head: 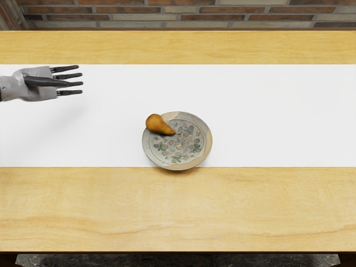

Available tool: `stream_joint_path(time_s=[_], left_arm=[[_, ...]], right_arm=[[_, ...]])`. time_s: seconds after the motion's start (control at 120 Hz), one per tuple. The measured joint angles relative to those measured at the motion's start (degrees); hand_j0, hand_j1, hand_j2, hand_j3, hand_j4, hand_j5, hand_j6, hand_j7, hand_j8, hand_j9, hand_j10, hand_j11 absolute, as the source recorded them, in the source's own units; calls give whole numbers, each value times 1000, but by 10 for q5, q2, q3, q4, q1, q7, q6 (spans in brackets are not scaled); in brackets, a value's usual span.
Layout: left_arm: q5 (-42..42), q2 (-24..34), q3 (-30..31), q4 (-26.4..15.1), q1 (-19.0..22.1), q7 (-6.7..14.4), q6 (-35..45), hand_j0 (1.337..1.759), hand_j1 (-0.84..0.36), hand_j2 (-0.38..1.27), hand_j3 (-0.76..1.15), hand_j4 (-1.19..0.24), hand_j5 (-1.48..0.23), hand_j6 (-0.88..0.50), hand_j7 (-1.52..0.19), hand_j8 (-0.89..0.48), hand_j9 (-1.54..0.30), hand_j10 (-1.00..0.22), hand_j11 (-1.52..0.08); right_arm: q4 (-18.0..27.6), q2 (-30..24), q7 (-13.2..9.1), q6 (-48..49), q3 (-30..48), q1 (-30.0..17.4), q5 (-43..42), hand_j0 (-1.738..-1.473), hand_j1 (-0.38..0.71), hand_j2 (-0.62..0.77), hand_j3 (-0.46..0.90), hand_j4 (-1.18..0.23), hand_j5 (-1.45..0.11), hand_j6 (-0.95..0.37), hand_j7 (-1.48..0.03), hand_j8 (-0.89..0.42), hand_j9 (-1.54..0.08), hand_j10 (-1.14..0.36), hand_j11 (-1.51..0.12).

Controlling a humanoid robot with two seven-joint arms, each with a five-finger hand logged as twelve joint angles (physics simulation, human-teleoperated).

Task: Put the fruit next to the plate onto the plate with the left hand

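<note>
A brownish-orange pear lies on the upper left part of a round patterned plate, its narrow end pointing toward the plate's middle. My left hand hovers at the far left of the picture, well away from the plate, with its fingers stretched out straight toward the right and nothing in them. The right arm does not show.
The plate rests on a white runner that crosses a wooden table. A brick wall runs behind the table's far edge.
</note>
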Motion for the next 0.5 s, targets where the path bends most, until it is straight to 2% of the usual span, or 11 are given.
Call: stream_joint_path(time_s=[0.342, 0.5], left_arm=[[-5, 68, 1, 1, 22, 0, 0, 1658, 348, -1, 0, 3, 0, 4, 0, 4, 0, 3, 0], [-5, 70, 2, 1, 22, 0, 0, 1658, 348, -1, 0, 3, 1, 4, 0, 4, 0, 3, 0]], right_arm=[[-1, 0, 0, 0, 0, 0, 0, -1658, -349, 0, 0, 0, 0, 0, 0, 0, 0, 0, 0], [0, 0, 0, 0, 0, 0, 0, -1658, -349, 0, 0, 0, 0, 0, 0, 0, 0, 0, 0]])
